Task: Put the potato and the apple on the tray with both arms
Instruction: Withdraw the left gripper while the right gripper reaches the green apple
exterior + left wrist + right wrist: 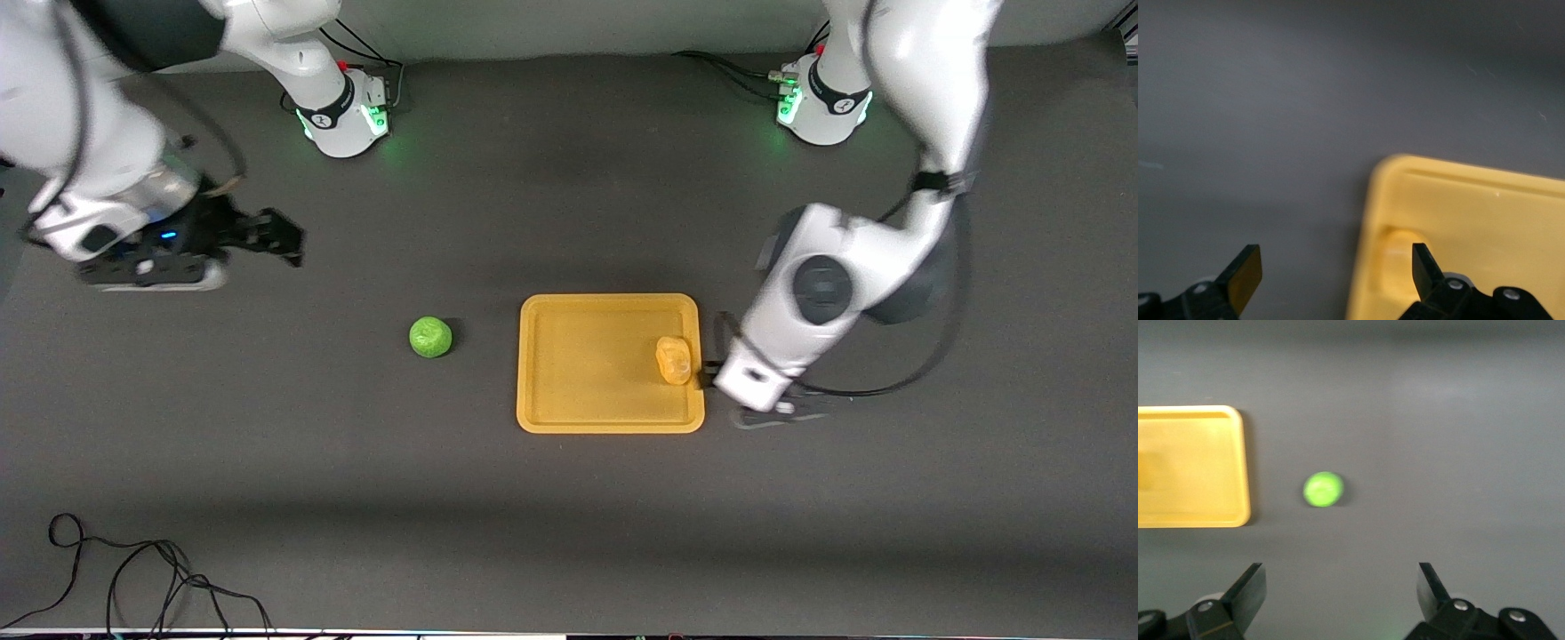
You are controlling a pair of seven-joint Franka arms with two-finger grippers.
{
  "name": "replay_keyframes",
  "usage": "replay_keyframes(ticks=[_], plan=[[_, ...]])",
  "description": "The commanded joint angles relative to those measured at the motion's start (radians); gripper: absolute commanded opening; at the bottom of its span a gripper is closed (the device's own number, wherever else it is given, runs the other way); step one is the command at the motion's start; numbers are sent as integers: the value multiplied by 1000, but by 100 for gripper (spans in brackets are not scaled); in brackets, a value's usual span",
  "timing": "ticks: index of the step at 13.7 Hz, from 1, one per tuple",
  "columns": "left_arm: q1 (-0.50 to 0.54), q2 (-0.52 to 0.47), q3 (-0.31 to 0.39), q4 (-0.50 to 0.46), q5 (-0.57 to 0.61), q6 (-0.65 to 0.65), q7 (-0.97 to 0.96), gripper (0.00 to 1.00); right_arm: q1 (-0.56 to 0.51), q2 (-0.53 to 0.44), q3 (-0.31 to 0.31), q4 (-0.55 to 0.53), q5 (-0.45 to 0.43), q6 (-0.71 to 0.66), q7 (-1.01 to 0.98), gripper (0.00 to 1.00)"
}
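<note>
Front view: the potato (674,359) lies in the tray (587,420) at its 3 o'clock edge; the apple (430,338) sits on the table (569,516), at the tray's 9 o'clock. Left wrist view: the left gripper (1337,273) is released, straddling the tray's rim. Right wrist view: the right gripper (1341,587) hangs released over bare table, the apple at its 12 o'clock.

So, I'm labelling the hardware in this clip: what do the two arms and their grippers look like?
Both arms are glossy white, rounded segments with black joint bands; the left arm has a round dark cap on one joint. Each base glows green, with black cables running from it. More black cable loops along both arms. The right gripper and left gripper are black, with flat, angular two-finger jaws and silver screws. The right arm shows a small blue light.
</note>
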Motion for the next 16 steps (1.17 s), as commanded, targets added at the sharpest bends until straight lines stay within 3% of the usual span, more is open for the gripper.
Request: replay_keyframes(ticks=[1,3,7,10,12,16], plan=[[192,-126,-11,-47,4,-107,252,100,45,-2,-11,-34,8,47,44,100],[310,-179,-11,-133,58,-77,424,100,45,-34,-13,-161,8,139,41,100],[453,-213,-11,-149,80,-71,555,100,83,-42,-14,-410,19,411,49,100],[467,-255,-14,-140,79,-112,571,100,96,28,-16,-566,17,695,47,100],[452,-253,-20,-81,70,-192,571,100,94,113,-17,-619,17,833,47,100],[403,-253,-22,41,51,-293,563,100,94,252,-17,-622,17,924,41,100]])
